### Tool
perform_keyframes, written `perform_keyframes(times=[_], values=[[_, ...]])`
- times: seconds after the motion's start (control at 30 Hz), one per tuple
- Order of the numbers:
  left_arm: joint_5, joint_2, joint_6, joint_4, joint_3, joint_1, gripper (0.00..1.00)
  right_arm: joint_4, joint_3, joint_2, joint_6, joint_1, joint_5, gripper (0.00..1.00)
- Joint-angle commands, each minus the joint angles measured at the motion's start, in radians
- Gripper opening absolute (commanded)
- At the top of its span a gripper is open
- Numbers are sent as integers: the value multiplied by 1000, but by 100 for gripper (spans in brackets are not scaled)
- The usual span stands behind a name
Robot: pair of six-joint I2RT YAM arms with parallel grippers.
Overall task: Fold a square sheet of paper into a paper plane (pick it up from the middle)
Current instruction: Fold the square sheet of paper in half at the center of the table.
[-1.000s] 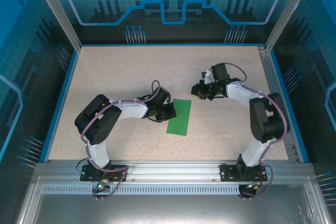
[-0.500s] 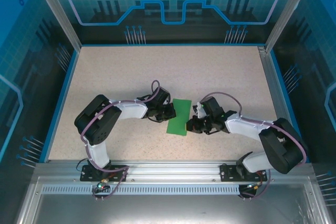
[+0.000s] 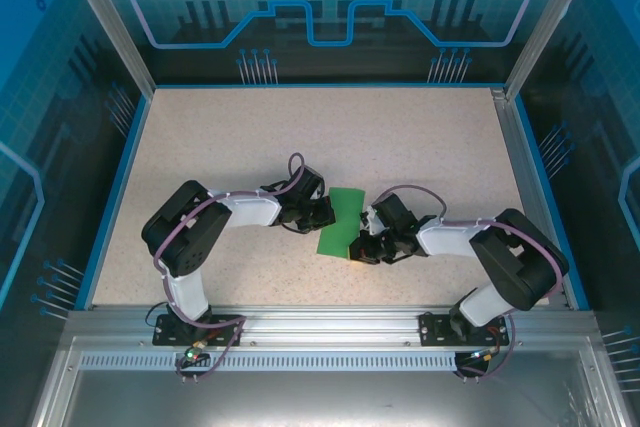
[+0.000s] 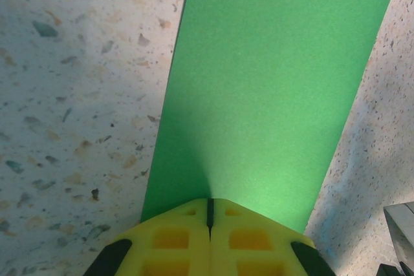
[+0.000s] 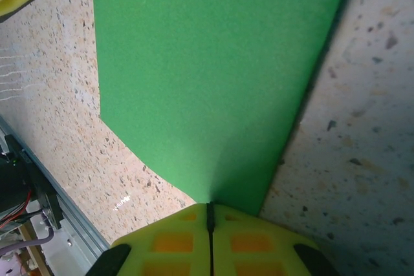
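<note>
We've got the thin bright-green paper strip (image 3: 341,221) pressed on the table: left gripper (image 4: 209,206) holds it down, right gripper (image 5: 209,210) runs along its edge. Prob. mid-fold; next needs letting go w/o tearing.

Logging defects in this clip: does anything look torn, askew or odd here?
Nothing stands out. The green paper is smooth and untorn, pressed down by the left gripper and right gripper.

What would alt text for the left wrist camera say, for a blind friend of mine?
The yellow left claw is shut and pressing down on a strip of green paper, which stretches away over a speckled table.
</note>
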State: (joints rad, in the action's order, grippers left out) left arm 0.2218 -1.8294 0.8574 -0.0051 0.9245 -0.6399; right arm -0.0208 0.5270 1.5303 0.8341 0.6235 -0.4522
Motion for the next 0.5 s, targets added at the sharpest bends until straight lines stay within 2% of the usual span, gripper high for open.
perform_keyframes(times=[0.0,0.1,0.2,0.23,0.27,0.33,0.47], values=[[-33,-11,-31,-134,-44,-10,0,43,-26,-31,-12,6,19,7],[-21,0,-23,-116,-45,-9,0,80,-12,-120,-10,-21,58,8],[54,25,-17,-49,-42,-10,0,233,32,-165,15,-71,201,12],[56,41,-14,-52,-34,-9,0,253,44,-171,17,-89,233,15],[52,58,-14,-61,-30,-9,0,244,48,-174,19,-106,230,24],[21,108,-12,-86,-30,-10,6,193,54,-169,32,-135,184,36],[-13,227,-22,-93,-78,-3,14,172,116,-100,43,-152,139,38]])
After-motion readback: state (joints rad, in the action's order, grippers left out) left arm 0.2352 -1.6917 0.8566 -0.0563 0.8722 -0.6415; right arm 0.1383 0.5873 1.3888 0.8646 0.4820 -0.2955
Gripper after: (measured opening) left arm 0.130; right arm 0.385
